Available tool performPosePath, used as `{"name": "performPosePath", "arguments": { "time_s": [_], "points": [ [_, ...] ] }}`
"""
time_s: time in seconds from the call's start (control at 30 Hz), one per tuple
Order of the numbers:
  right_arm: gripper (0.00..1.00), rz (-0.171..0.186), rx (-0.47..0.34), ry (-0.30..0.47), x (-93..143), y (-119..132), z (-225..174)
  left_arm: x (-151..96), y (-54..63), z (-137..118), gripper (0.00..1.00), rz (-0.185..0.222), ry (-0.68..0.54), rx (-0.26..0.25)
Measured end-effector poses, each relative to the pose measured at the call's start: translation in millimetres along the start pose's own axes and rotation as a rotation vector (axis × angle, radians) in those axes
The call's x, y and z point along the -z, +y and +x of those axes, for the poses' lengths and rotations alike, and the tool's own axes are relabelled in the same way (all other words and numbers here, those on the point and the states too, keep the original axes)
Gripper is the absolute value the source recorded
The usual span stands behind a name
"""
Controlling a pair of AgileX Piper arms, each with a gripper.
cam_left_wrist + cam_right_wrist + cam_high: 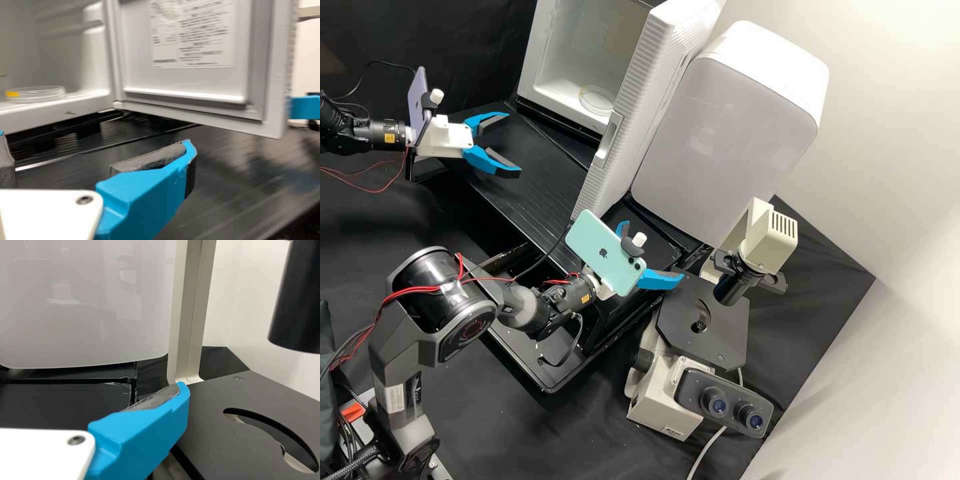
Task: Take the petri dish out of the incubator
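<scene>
- Left gripper: held level in front of the open incubator, fingers spread, empty.
- Right gripper: low beside the microscope; finger state unclear, partly hidden.
- Petri dish: on the incubator floor.

The incubator is white, and its door has bumpy stripes down the edge. Inside the incubator, the petri dish is see-through with a little yellow mark. The tray in front of the incubator is black with thin lines, and the desk is black too. The left claw near the incubator is white with bright blue fingers. The right claw, farther from the incubator, is blue under a mint-green phone. The microscope past the incubator is creamy white.
</scene>
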Motion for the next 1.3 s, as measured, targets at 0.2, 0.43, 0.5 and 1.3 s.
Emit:
{"name": "performPosePath", "arguments": {
  "time_s": [0.2, 0.43, 0.5, 1.3],
  "points": [
    [1.0, 0.0, 0.0, 0.0, 0, 0, 0, -8, -0.1, 14, 1.0, 0.018, -0.057, 0.007],
    [1.0, 0.0, 0.0, 0.0, 0, 0, 0, -5, 7.6, 34, 1.0, 0.027, -0.046, 0.0],
    [1.0, 0.0, 0.0, 0.0, 0, 0, 0, -1, 9.5, 41, 1.0, 0.027, -0.014, 0.003],
    [1.0, 0.0, 0.0, 0.0, 0, 0, 0, 26, 54.7, 114, 1.0, 0.03, 0.111, -0.049]
  ]
}}
